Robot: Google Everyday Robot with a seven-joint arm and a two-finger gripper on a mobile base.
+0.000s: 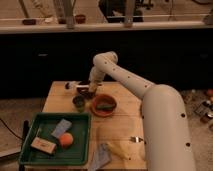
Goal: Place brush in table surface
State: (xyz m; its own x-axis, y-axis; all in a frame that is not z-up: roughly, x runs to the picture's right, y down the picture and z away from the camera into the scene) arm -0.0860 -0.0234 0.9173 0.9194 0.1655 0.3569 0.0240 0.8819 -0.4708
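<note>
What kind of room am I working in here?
Likely a robot test lab: a wooden table holding a green tray, a long counter behind it. The pincer hangs over the table's far side.

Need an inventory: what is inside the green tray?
Inside the green tray lie an orange ball, a grey-blue flat piece and a tan block; whatever is beneath them is covered. The gripper is near the far edge of the table, away from the tray.
</note>
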